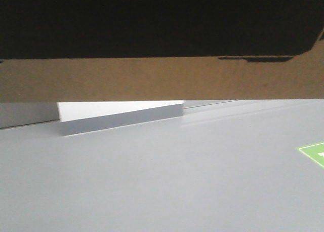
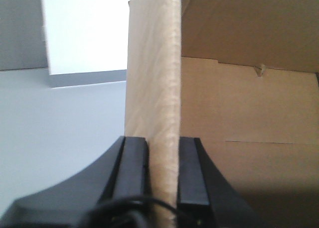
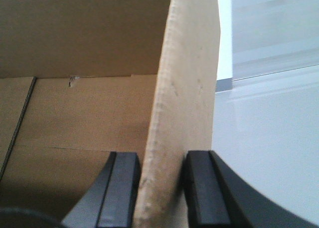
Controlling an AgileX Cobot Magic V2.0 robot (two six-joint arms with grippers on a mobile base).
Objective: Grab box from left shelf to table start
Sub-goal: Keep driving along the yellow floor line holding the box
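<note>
The box (image 1: 152,80) fills the top of the front view, a black printed panel above bare brown cardboard, held above the grey floor. In the left wrist view my left gripper (image 2: 163,144) is shut on the box's upright cardboard wall (image 2: 154,78), one black finger on each side. The right wrist view shows my right gripper (image 3: 162,159) shut the same way on the opposite wall (image 3: 187,88). The brown inside of the box lies beyond each wall. A corner of a white wall (image 1: 116,109) shows just under the box. The shelf is out of view.
Grey floor (image 1: 162,181) spreads below the box in the front view, with a green marking (image 1: 314,153) at its right edge. The white wall also appears to the left of the gripped wall in the left wrist view.
</note>
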